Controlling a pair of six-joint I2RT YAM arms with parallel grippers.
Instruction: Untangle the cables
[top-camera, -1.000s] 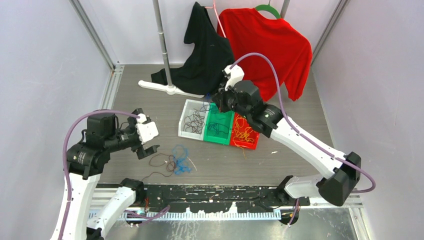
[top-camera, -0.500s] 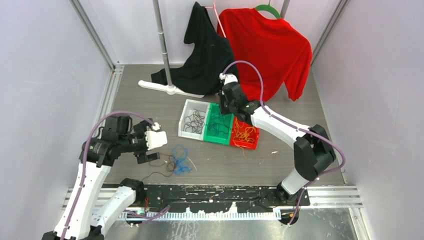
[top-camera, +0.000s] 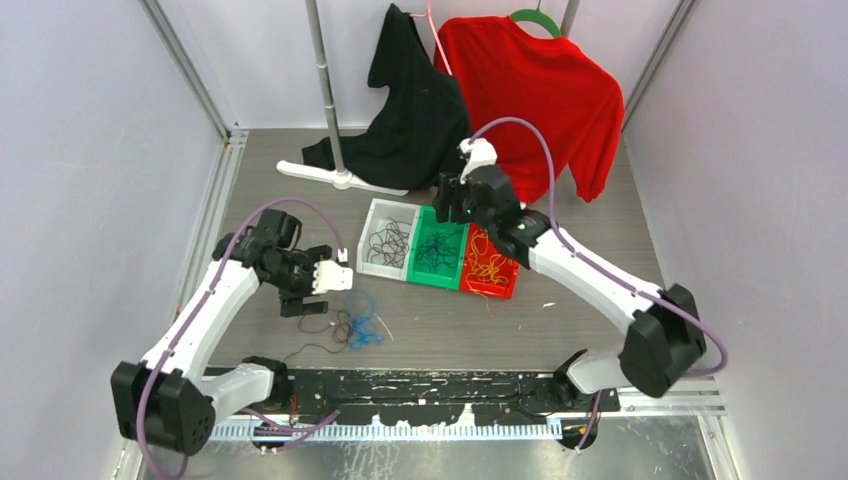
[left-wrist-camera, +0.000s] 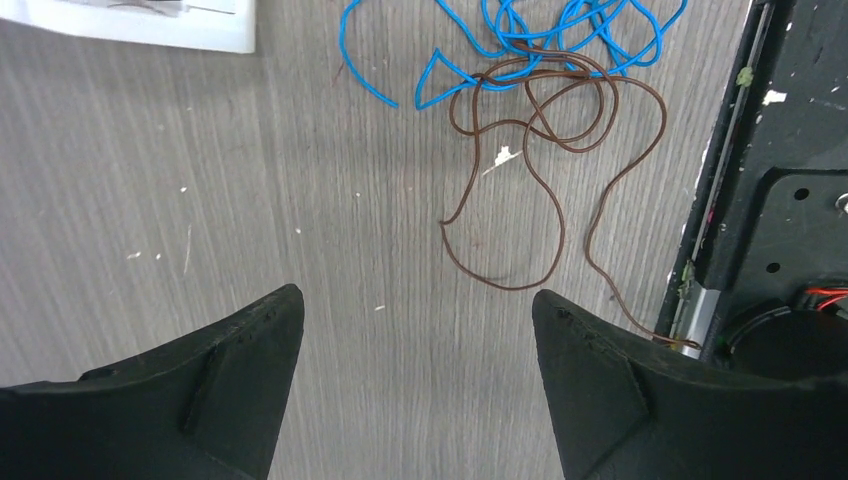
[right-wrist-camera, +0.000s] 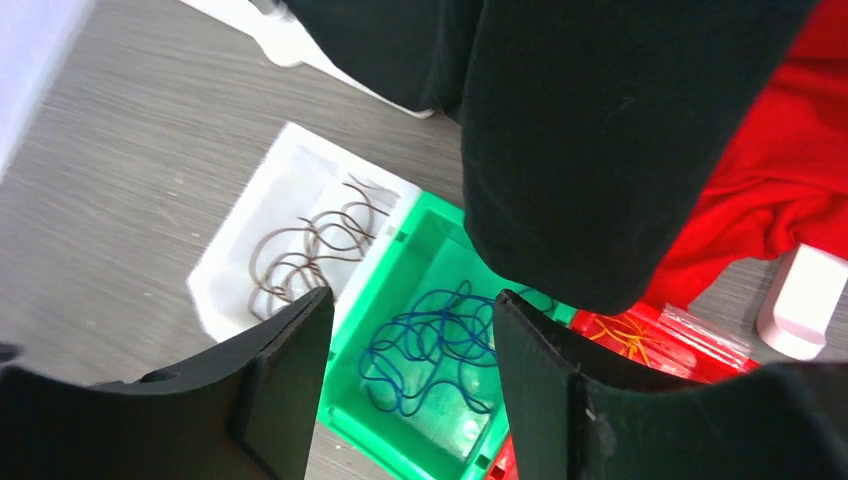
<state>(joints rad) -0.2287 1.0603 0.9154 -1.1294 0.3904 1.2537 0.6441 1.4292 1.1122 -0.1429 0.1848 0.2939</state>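
Note:
A tangle of blue cable (top-camera: 362, 318) and brown cable (top-camera: 318, 326) lies on the table near the front. The left wrist view shows the brown cable looped over the blue cable. My left gripper (top-camera: 312, 300) hovers just left of the tangle, open and empty, with the cables ahead of its fingers (left-wrist-camera: 235, 385). My right gripper (top-camera: 447, 205) hangs open and empty over the green bin (top-camera: 452, 279), which holds blue cables (right-wrist-camera: 435, 345). Brown cables (right-wrist-camera: 305, 260) lie in the white bin (top-camera: 366, 250), orange ones (right-wrist-camera: 625, 335) in the red bin (top-camera: 496, 291).
A black shirt (top-camera: 415, 110) and a red shirt (top-camera: 545, 90) hang on a rack at the back, its white foot (top-camera: 335, 177) on the table. The black base rail (top-camera: 430, 385) runs along the near edge, close to the brown cable's end.
The right gripper has opened above the green bin after being shut. The left arm has swung right and down toward the tangle.

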